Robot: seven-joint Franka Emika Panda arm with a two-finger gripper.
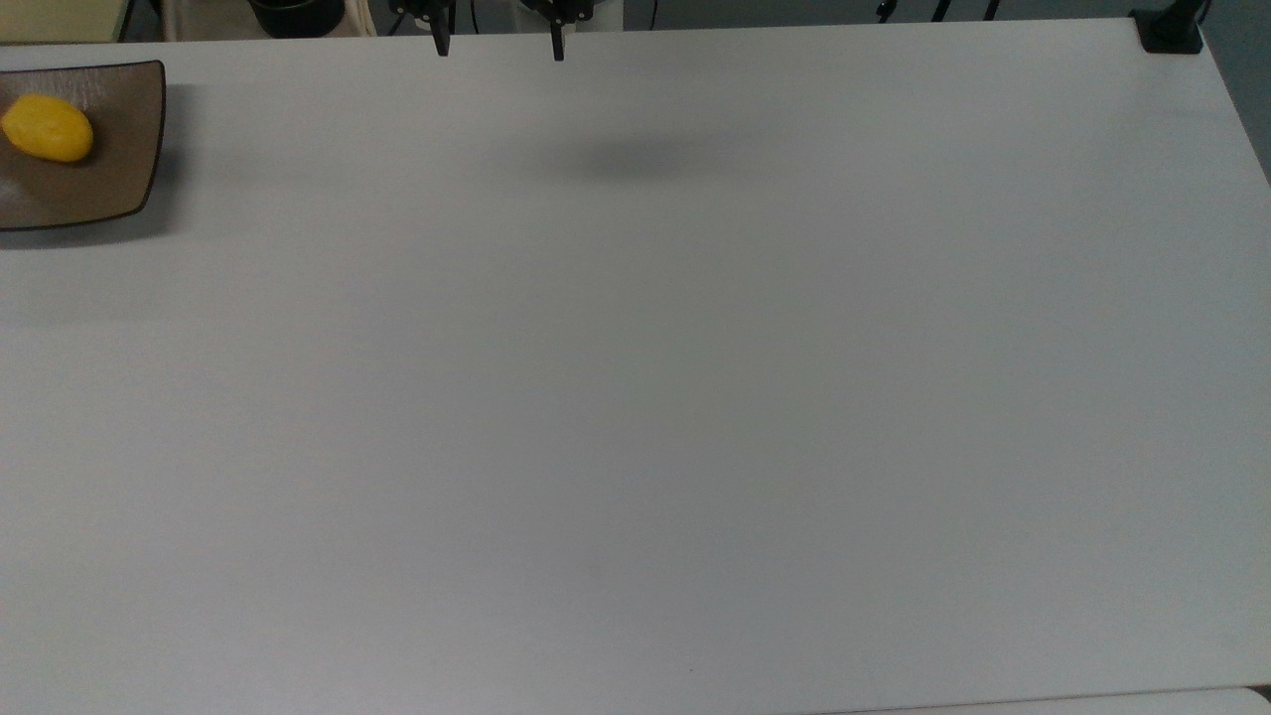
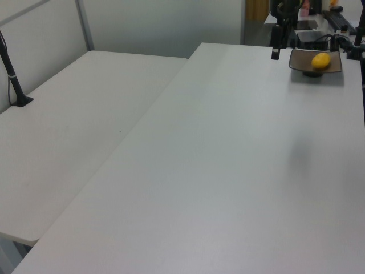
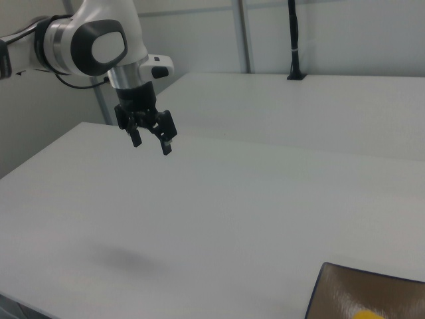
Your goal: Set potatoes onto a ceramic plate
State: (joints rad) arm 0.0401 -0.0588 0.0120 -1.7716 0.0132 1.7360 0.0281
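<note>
One potato (image 1: 47,128), bright yellow, lies on the brown ceramic plate (image 1: 109,184); top view, plate at roughly 10 o'clock, at the table's edge. Potato sits toward the plate's 10 o'clock part. Gripper (image 1: 499,42) near 12 o'clock in the top view, well apart from the plate, fingers spread wide with nothing between them. Right view: gripper (image 3: 152,143) hangs above the white table (image 3: 219,219), clear of the surface, its soft shadow (image 3: 123,258) below. Left view: plate (image 2: 334,66) with potato (image 2: 320,60) at about 1 o'clock.
</note>
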